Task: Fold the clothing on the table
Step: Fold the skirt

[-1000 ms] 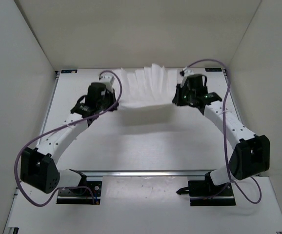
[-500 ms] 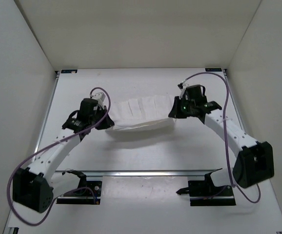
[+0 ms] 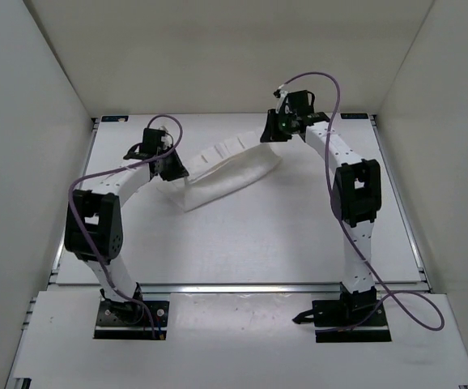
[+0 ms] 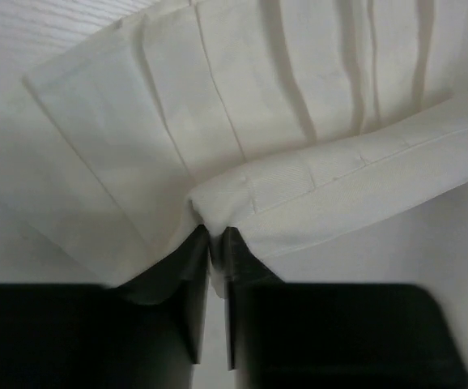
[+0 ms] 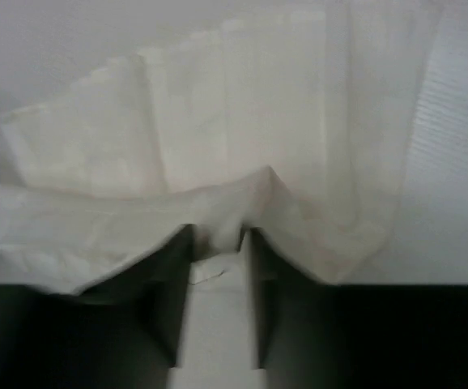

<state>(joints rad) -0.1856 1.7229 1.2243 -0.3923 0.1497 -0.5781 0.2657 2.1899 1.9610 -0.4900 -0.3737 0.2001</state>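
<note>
Overhead, we saw the clothing [image 3: 230,172] lying as a slanted white band on the far half of the worktop [image 3: 258,235], with one end nearer and to the left and the other farther and to the right. The left gripper [image 3: 175,171] sat right at the near-left end of that band. The right gripper [image 3: 270,138] sat at the far-right end, so the garment stretched between the two. Both arms reached well forward from their bases beyond the metal rail [image 3: 242,288].

From the left wrist, we found the gripper's jaws only a narrow slit apart. A fold of the white fabric was tucked into that slit at the tips, so the gripper held the cloth. A hemmed edge ran off to the right from there, over a pleated layer that spread flat beyond it.

From the right wrist, the jaws stood a little wider, though not far apart. A small bunch of fabric was caught between their tips, and the cloth rose to a soft peak just beyond them. Below the bunch, bare worktop showed through the gap. The pleated layer fanned away from this gripper too.
</note>
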